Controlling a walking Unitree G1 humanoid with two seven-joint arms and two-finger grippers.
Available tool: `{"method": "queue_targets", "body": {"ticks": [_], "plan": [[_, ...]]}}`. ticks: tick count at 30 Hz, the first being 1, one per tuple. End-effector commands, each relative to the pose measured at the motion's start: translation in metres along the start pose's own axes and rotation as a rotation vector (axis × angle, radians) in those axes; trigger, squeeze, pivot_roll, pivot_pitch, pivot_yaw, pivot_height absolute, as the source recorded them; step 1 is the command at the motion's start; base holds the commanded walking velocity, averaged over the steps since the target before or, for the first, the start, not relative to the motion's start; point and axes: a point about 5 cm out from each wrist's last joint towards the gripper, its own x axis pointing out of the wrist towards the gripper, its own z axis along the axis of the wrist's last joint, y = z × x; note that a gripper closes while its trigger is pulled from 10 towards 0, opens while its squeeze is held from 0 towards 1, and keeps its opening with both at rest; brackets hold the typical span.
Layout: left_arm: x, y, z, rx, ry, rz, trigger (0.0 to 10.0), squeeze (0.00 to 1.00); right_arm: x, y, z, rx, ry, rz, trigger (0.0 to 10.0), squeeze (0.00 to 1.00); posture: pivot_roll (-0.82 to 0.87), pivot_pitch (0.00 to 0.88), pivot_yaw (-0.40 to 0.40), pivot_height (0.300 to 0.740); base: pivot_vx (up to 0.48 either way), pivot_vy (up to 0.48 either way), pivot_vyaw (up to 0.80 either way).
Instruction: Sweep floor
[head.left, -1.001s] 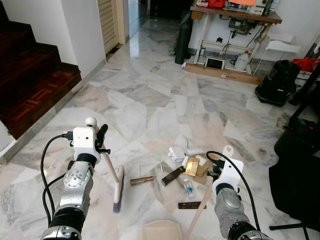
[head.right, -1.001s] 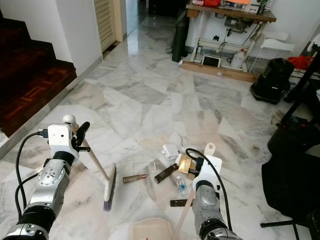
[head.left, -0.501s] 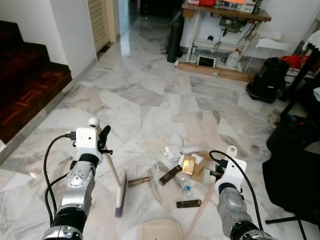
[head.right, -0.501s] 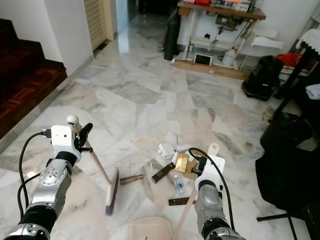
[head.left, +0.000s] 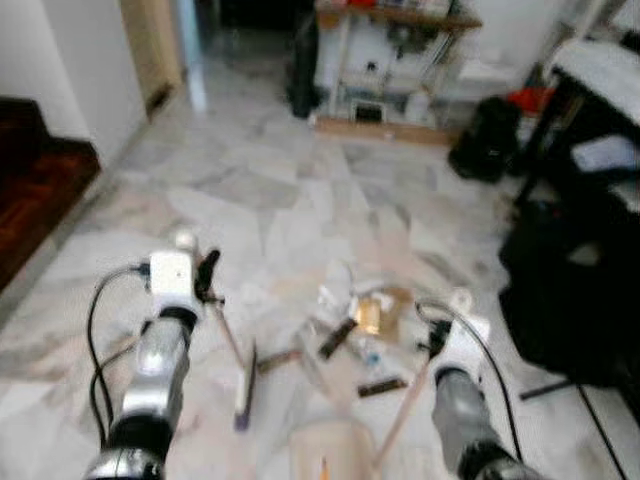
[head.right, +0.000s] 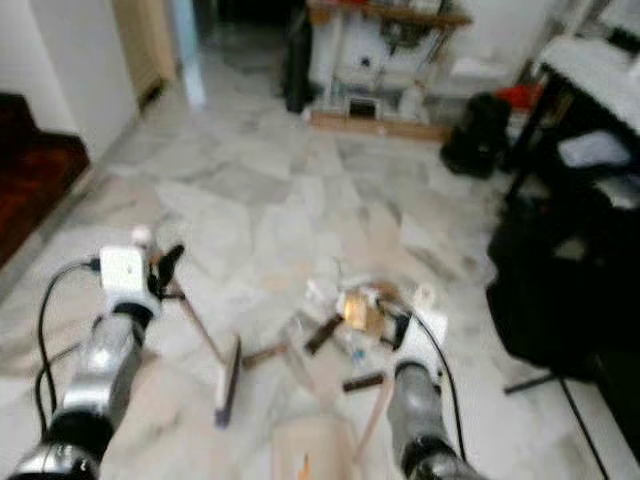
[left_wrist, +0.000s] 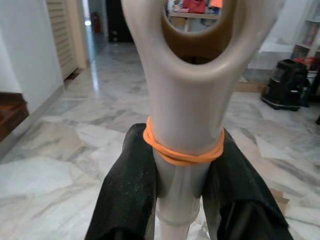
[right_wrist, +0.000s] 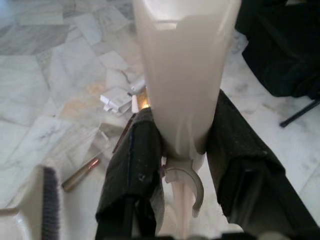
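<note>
My left gripper (head.left: 205, 280) is shut on the cream broom handle (left_wrist: 184, 100), which has an orange rubber band (left_wrist: 184, 152) just above the black fingers (left_wrist: 127, 195). The broom head (head.left: 243, 385) rests on the marble floor, left of a scatter of litter (head.left: 360, 320): boxes, a brown tube (right_wrist: 80, 173), a small bottle. My right gripper (head.left: 440, 340) is shut on the pale dustpan handle (right_wrist: 182, 75). The dustpan (head.left: 325, 455) lies low in front of me, between the arms. The eye views are blurred.
A dark wooden staircase (head.left: 40, 170) rises on the left. Black bags and a dark frame (head.left: 570, 290) crowd the right side. A workbench (head.left: 390, 40) and a black bag (head.left: 485, 140) stand at the far end. Open marble floor (head.left: 250, 200) lies ahead.
The whole picture has shifted and blurred, so the camera has moved; the right-side furniture looms larger. Both grippers keep their hold, and broom and dustpan sit much as before.
</note>
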Motion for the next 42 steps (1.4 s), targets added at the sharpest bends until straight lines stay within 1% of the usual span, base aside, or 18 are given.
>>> {"method": "queue_targets", "body": {"ticks": [1, 10, 16, 20, 22, 29, 36, 42], "plan": [[0.0072, -0.0034, 0.0156, 0.007, -0.064, -0.010, 10.0, 0.00, -0.0016, -0.0059, -0.0070, 0.018, 0.034, -0.008, 10.0, 0.00, 0.07, 0.026, -0.069, 0.740, 0.000, 0.000, 0.00], [0.0078, -0.0037, 0.0153, 0.007, -0.059, -0.012, 10.0, 0.00, -0.0017, -0.0046, -0.0079, 0.024, 0.044, -0.003, 10.0, 0.00, 0.07, 0.024, -0.069, 0.740, 0.000, 0.458, 0.00], [0.0078, -0.0042, 0.0157, 0.009, -0.059, -0.015, 10.0, 0.00, -0.0017, -0.0034, -0.0076, 0.028, 0.040, 0.003, 10.0, 0.00, 0.07, 0.022, -0.068, 0.740, 0.000, 0.480, -0.62], [0.0081, -0.0048, 0.0160, 0.011, -0.061, -0.018, 10.0, 0.00, -0.0017, -0.0033, -0.0070, 0.015, 0.035, 0.004, 10.0, 0.00, 0.07, 0.021, -0.067, 0.740, 0.000, 0.452, 0.00], [0.0083, -0.0049, 0.0167, 0.022, -0.065, -0.023, 10.0, 0.00, -0.0017, -0.0032, -0.0071, 0.016, 0.036, 0.004, 10.0, 0.00, 0.07, 0.021, -0.067, 0.740, 0.000, 0.000, 0.00], [0.0085, -0.0057, 0.0172, 0.021, -0.068, -0.026, 10.0, 0.00, -0.0019, -0.0028, -0.0082, 0.022, 0.044, 0.003, 10.0, 0.00, 0.07, 0.015, -0.066, 0.740, 0.000, 0.000, 0.00], [0.0085, -0.0064, 0.0190, 0.019, -0.082, -0.026, 10.0, 0.00, -0.0019, -0.0015, -0.0078, 0.019, 0.042, 0.009, 10.0, 0.00, 0.07, 0.011, -0.066, 0.740, 0.000, 0.000, -0.55], [0.0087, -0.0068, 0.0183, 0.022, -0.074, -0.028, 10.0, 0.00, -0.0018, -0.0020, -0.0068, 0.013, 0.032, 0.006, 10.0, 0.00, 0.07, 0.013, -0.068, 0.740, 0.000, 0.000, 0.00]]}}
